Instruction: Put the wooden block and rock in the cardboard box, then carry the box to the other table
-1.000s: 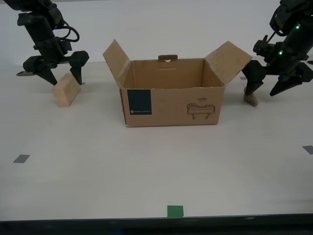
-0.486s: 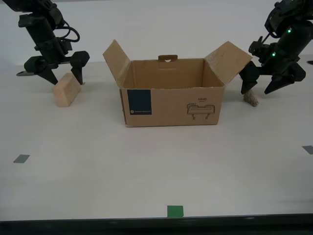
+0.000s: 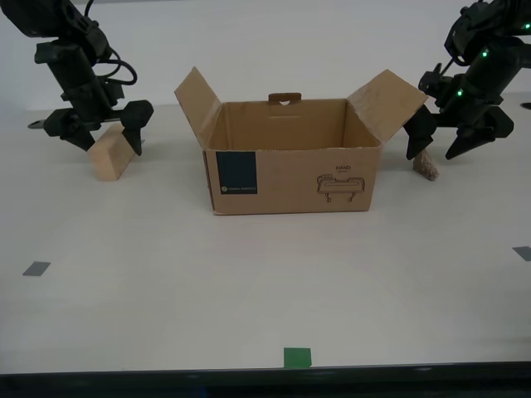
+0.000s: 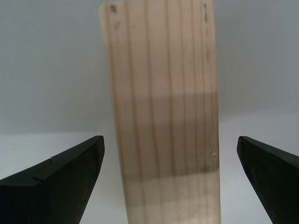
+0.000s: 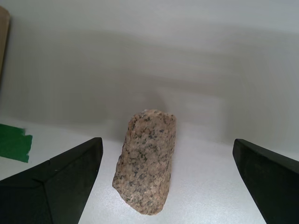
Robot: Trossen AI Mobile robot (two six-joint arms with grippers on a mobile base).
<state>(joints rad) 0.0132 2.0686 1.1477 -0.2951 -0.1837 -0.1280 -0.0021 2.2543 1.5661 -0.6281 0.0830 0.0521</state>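
The cardboard box (image 3: 290,170) stands open in the middle of the cream table, flaps spread. At the exterior view's left lies the wooden block (image 3: 110,156), tilted, with my second gripper (image 3: 109,143) open and straddling it. Its second wrist view shows the wooden block (image 4: 163,116) between the spread fingers of my second gripper (image 4: 170,140). At the exterior view's right the rock (image 3: 426,166) lies beside the box's flap, under my open first gripper (image 3: 433,151). The rock (image 5: 145,161) sits between the fingers of my first gripper (image 5: 167,142), untouched. The other table is out of view.
Grey tape squares (image 3: 36,268) (image 3: 523,253) mark the tabletop at both sides of the exterior view. A green tape piece (image 3: 297,357) sits near the front edge. Another green tape (image 5: 14,142) lies near the rock. A white wall stands behind.
My second gripper has come down around the wooden block. My first gripper has shifted towards the box and now straddles the rock. Box, block and rock have stayed put.
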